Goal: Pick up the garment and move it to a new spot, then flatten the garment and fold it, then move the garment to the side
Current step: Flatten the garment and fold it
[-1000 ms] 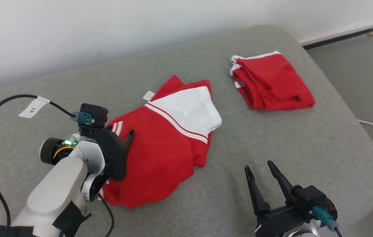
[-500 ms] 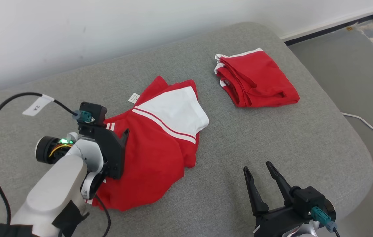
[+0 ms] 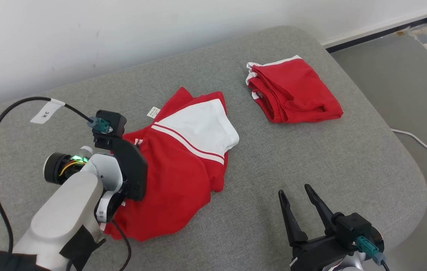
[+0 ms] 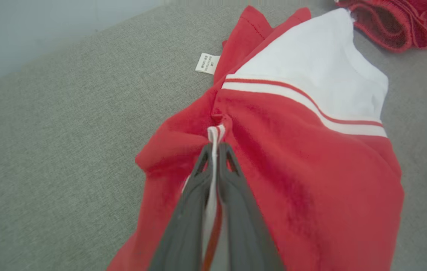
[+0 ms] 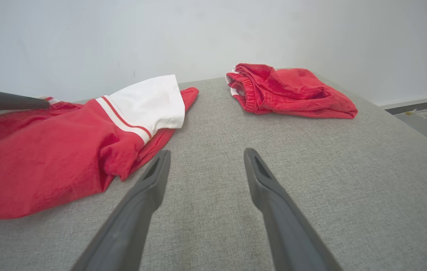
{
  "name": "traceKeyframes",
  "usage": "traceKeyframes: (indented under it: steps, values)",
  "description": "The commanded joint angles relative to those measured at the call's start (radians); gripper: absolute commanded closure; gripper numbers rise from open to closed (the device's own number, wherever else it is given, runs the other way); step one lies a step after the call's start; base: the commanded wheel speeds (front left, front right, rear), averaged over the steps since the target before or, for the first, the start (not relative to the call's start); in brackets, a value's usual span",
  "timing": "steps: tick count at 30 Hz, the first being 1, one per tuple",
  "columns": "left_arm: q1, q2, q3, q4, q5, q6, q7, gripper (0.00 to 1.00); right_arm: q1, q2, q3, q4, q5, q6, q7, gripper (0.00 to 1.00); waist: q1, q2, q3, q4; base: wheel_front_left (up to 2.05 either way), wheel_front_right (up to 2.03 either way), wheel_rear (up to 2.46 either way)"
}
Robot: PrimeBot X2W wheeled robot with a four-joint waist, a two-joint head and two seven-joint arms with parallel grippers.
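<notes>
Head view: the garment [image 3: 183,165], a red top with a white striped panel, is seen crumpled at the middle of a grey cushion [image 3: 311,158], well apart from a folded red piece [image 3: 296,92] farther back on the right. Its left edge is met by the left gripper [image 3: 137,150], while the right gripper [image 3: 294,189] is held spread and empty near the front edge. Left wrist view: the fingers [image 4: 236,195] are seen clenched on a pinch of red cloth with white trim. Right wrist view: nothing is held between that gripper's parted fingers. The cloth is judged light, soft and limp; sagging is to be expected, so a second hold on a far edge is advised.
</notes>
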Motion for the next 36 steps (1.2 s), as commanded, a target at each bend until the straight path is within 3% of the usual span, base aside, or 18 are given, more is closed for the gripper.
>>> traceKeyframes:
  steps: [1, 5, 15, 19, 22, 26, 30, 31, 32, 33, 36]
  values:
    - [-0.007, 0.006, -0.001, -0.008, 0.008, -0.004, -0.007, 1.00, -0.004, 0.001, -0.003, -0.006, 0.000, -0.002, -0.006, 0.00, -0.0001, -0.0001, 0.002, -0.002, 0.00, 0.00, 0.00]
    - [-0.035, 0.000, -0.005, -0.057, 0.033, -0.016, -0.075, 1.00, 0.000, 0.002, -0.011, -0.010, -0.003, -0.002, -0.006, 0.00, -0.0001, -0.0001, 0.006, 0.000, 0.00, 0.00, 0.00]
    - [-0.140, -0.092, 0.023, -0.268, 0.086, -0.065, -0.383, 1.00, -0.004, 0.002, -0.013, -0.007, -0.006, -0.002, -0.005, 0.00, -0.0001, -0.0001, -0.005, 0.035, 0.00, 0.00, 0.00]
    - [-0.150, -0.137, 0.054, -0.378, 0.047, -0.100, -0.491, 1.00, 0.005, 0.001, -0.017, -0.009, -0.009, -0.002, -0.005, 0.00, -0.0001, -0.0001, -0.013, 0.059, 0.00, 0.00, 0.00]
    - [-0.110, -0.143, 0.044, -0.449, -0.006, -0.135, -0.512, 1.00, 0.011, -0.002, -0.020, -0.010, -0.011, -0.002, -0.005, 0.00, -0.0001, -0.0001, -0.014, 0.087, 0.00, 0.00, 0.00]
    - [0.005, -0.083, 0.027, -0.480, -0.068, -0.153, -0.481, 1.00, 0.015, -0.009, -0.021, -0.013, -0.014, -0.002, -0.005, 0.00, -0.0001, -0.0001, -0.012, 0.137, 0.00, 0.00, 0.00]
    - [0.165, -0.013, -0.006, -0.402, -0.106, -0.140, -0.431, 1.00, 0.006, -0.012, -0.012, -0.014, -0.014, -0.002, -0.002, 0.00, -0.0001, -0.0001, -0.007, 0.189, 0.00, 0.00, 0.00]
    - [0.185, 0.003, -0.018, -0.375, -0.101, -0.135, -0.418, 0.87, 0.004, -0.013, -0.009, -0.015, -0.014, -0.002, -0.001, 0.00, -0.0001, -0.0001, -0.006, 0.197, 0.00, 0.00, 0.00]
    - [0.196, 0.018, -0.031, -0.349, -0.081, -0.130, -0.409, 0.58, 0.002, -0.013, -0.008, -0.014, -0.015, -0.002, 0.001, 0.00, -0.0001, -0.0001, -0.006, 0.205, 0.00, 0.00, 0.00]
    - [0.209, 0.025, -0.044, -0.320, -0.075, -0.123, -0.394, 0.00, -0.002, -0.013, -0.005, -0.015, -0.016, -0.002, 0.001, 0.00, -0.0001, -0.0001, -0.006, 0.210, 0.00, 0.00, 0.00]
    - [0.217, 0.044, -0.080, -0.265, -0.053, -0.119, -0.342, 0.00, -0.010, -0.013, -0.002, -0.016, -0.016, -0.002, 0.005, 0.00, -0.0001, -0.0001, -0.007, 0.217, 0.00, 0.00, 0.00]
